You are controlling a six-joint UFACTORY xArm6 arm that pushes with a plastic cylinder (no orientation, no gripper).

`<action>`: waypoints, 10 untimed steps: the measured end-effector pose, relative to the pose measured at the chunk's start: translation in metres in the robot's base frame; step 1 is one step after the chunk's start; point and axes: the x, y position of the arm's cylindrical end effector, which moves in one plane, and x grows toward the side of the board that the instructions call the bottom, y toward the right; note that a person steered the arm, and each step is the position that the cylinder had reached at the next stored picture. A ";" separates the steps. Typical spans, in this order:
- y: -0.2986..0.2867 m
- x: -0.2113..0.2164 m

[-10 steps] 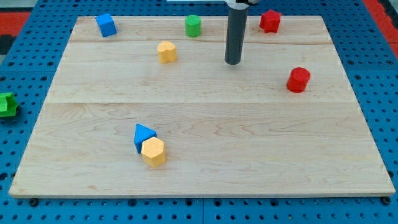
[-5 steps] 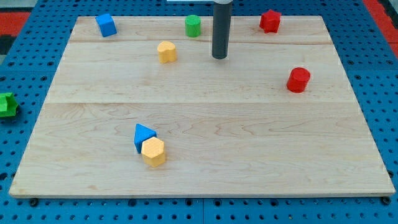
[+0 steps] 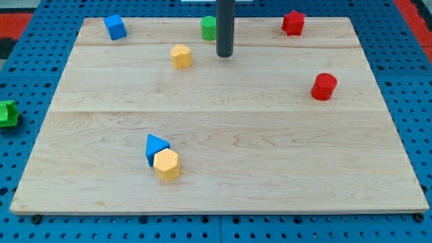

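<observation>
**Tip near the table's top edge, between green and yellow blocks**

Our end effector is a plain dark rod with no jaws to open or close, and it holds nothing. Our tip rests on the table close to its top edge in the view, a little right of the middle. It touches no block. The green cylinder is nearest, just up and to the view's left, with the rod's shaft passing right beside it. The yellow block sits level with the tip, further to the view's left.

A blue cube is at the top-left corner and a red star-like block is toward the top-right. A red cylinder stands near the right edge. Toward the bottom-left, a blue triangle touches a yellow hexagon. Another green block lies off the table, on the blue pegboard.
</observation>
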 end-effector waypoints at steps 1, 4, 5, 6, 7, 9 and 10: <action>0.000 0.007; 0.010 0.077; 0.012 0.114; -0.025 0.128; -0.050 0.148; -0.070 0.195; -0.101 0.195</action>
